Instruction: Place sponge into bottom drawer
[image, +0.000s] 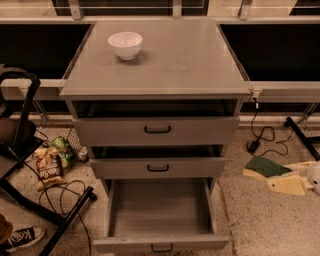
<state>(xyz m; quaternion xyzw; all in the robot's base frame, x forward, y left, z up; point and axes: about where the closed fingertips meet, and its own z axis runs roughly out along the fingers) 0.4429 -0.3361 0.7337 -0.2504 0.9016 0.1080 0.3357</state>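
Cabinet (165, 60) first: the grey unit fills the middle of the view. Its bottom drawer (160, 210) stands pulled out toward the near edge with a bare tray, so the opening is done and the placing is not.

The gripper (281, 176) hangs low at the right, well apart from the drawer. Its jaws appear to be clamped on the sponge (266, 166), green face up, though the grip itself is hard to make out.

What is left, by this reckoning, is to carry the sponge left over the drawer's right wall, lower it and let go.

The middle drawer (157, 167) sits slightly proud and overhangs the tray's far part, so the near part looks the freer way in.

A black stand (30, 200) and snack bags (47, 167) lie on the floor at the left, away from that path. A white bowl (125, 45) sits on top, far left.
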